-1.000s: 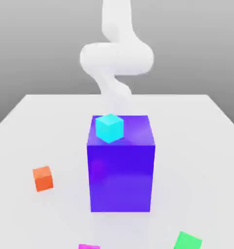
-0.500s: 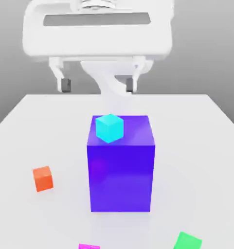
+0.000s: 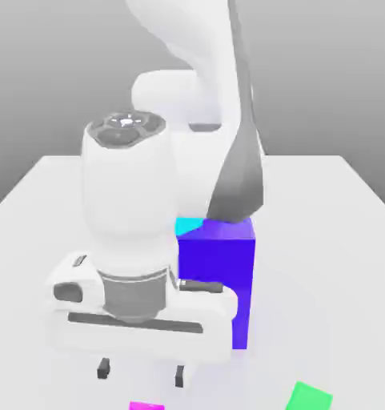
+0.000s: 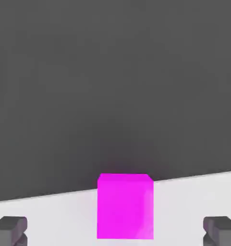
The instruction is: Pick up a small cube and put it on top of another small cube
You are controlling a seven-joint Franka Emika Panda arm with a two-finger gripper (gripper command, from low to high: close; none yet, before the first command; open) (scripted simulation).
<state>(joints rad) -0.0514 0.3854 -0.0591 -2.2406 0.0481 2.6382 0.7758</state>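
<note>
Low in the exterior view, left of centre, the jaws (image 3: 142, 373) hang spread wide and empty just above the magenta cube (image 3: 146, 406) at the frame's bottom edge. Behind the arm, the big blue block (image 3: 219, 268) shows at centre right, with a sliver of the cyan cube (image 3: 189, 227) on its top. A green cube (image 3: 309, 396) lies on the white tabletop (image 3: 339, 240) at lower right. At the hand view's lower centre, the magenta cube (image 4: 125, 206) sits between the dark fingertips (image 4: 9, 229), near the tabletop's edge.

A simulated test scene, not a real room: a plain white bench (image 3: 347, 200) against a featureless grey backdrop, flat-coloured cubes like the magenta cube (image 4: 125, 206) rendered without texture.
</note>
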